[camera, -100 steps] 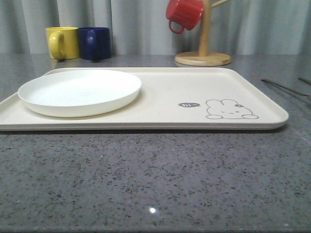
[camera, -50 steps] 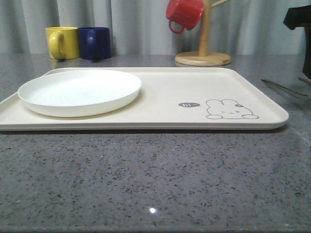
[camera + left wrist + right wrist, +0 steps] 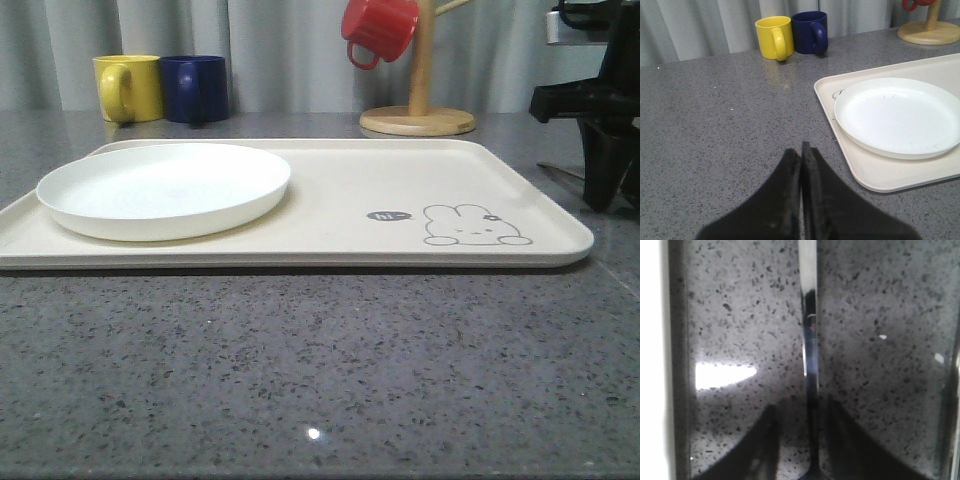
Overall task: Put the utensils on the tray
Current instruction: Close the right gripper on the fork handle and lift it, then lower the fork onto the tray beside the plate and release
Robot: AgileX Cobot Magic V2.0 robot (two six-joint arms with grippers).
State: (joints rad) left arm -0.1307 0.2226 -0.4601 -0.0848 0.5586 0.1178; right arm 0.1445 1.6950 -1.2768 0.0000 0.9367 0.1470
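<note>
The cream tray [image 3: 340, 195] with the rabbit drawing lies across the table's middle, and its pale edge [image 3: 650, 365] also shows in the right wrist view. Right of it, a slim silver utensil [image 3: 560, 172] lies on the grey table. My right gripper [image 3: 603, 200] hangs low over that spot. It is open [image 3: 802, 410], with one finger on each side of the utensil's shiny handle [image 3: 809, 340] and a gap at both sides. My left gripper [image 3: 801, 150] is shut on nothing, over bare table left of the tray's corner [image 3: 880, 175].
A round white plate [image 3: 165, 190] fills the tray's left half. Yellow [image 3: 128, 87] and blue [image 3: 195, 88] mugs stand at the back left. A red mug [image 3: 378, 28] hangs on a wooden mug tree [image 3: 418, 118] at the back.
My right arm has come into the front view from the upper right and dropped down over the utensil beside the tray. Tray, plate and mugs have not moved.
</note>
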